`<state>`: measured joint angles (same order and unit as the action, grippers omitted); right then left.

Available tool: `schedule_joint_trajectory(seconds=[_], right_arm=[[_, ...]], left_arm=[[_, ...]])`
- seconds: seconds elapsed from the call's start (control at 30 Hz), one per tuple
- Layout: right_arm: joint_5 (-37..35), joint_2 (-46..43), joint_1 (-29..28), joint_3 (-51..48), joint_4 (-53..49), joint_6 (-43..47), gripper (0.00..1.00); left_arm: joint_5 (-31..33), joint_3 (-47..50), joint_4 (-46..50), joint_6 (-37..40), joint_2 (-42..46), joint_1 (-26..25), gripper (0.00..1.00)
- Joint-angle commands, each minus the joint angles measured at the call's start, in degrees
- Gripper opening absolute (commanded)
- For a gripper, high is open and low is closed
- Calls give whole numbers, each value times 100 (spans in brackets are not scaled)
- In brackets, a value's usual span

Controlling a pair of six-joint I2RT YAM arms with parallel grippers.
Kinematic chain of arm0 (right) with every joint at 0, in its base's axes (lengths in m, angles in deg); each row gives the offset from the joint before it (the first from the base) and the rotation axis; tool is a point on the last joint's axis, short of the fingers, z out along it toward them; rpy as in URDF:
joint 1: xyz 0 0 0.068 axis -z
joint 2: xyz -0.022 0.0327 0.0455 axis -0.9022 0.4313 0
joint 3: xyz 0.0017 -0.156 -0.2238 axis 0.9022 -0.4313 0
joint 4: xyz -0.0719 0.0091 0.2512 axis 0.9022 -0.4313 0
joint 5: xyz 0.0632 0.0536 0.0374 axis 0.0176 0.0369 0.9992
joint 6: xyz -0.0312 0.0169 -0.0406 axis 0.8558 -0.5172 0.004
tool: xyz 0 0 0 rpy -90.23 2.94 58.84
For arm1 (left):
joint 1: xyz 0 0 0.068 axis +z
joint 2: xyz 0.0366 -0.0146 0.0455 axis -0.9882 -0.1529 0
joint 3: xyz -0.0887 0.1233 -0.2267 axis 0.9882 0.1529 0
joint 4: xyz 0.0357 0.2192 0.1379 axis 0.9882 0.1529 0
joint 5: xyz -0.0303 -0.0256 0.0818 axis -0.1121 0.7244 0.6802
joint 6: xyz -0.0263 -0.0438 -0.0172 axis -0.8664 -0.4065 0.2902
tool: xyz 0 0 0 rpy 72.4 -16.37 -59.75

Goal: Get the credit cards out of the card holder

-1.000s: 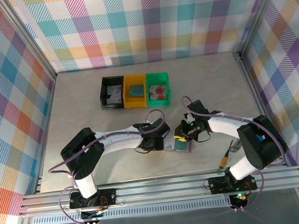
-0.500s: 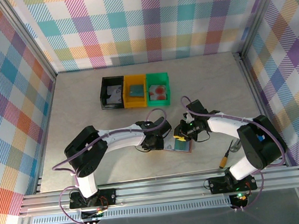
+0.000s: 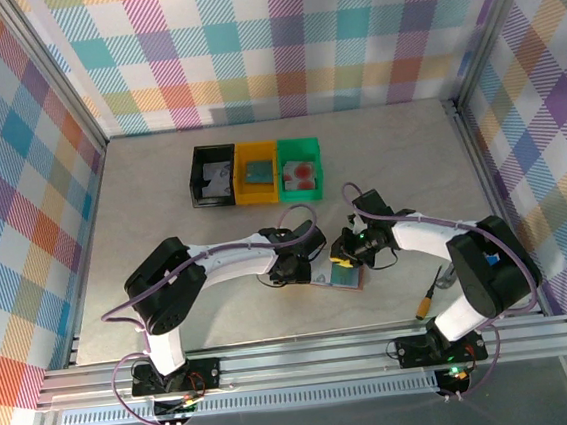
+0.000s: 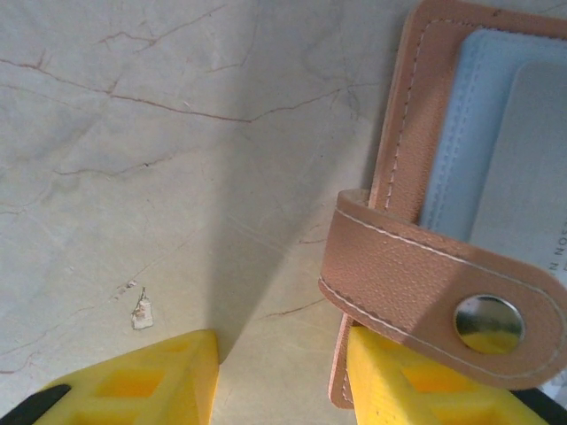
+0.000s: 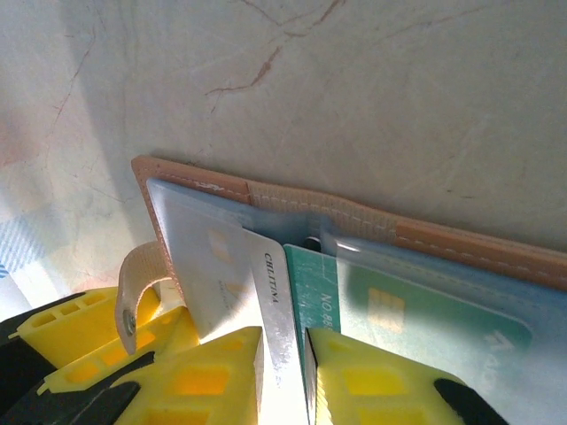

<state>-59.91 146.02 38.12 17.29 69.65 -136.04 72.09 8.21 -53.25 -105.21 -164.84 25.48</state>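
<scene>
My right gripper point(image 5: 283, 376) has its yellow jaws almost together, and they stand open around the near end of a thin grey-white card point(image 5: 213, 266) that sticks partly out of its pocket. Just beside it, under a clear pocket, lies a teal card point(image 5: 425, 323) with a small chip. Both are in the card holder point(image 5: 443, 237), which lies open and flat between my two grippers, toward the near side of the table point(image 4: 133, 133).

My left gripper point(image 4: 279, 381) stands about half open and holds nothing. One blocky yellow finger touches the holder's edge under the closing strap point(image 4: 399, 266); the other is over bare table. The holder is reddish-brown and grainy like leather, with pale stitching and grey-blue pockets. The strap curls upward and bears a round shiny metal snap point(image 4: 487, 323). The table is pale and stone-like, with thin brown veins.

Farther back, well apart, a black bin point(image 3: 198, 180), a yellow bin point(image 3: 243, 181) and a green bin point(image 3: 317, 174) stand touching in a row.
</scene>
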Motion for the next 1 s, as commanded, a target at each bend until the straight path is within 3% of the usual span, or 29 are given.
schedule_joint_trajectory(seconds=[0.0,0.97], right_arm=[[47,111,-48,65,167,124,20],[54,217,-83,-221,827,244,19]], left_arm=[[-536,149,-193,-92,-484,-9,43],[-690,181,-329,-100,-700,-53,42]])
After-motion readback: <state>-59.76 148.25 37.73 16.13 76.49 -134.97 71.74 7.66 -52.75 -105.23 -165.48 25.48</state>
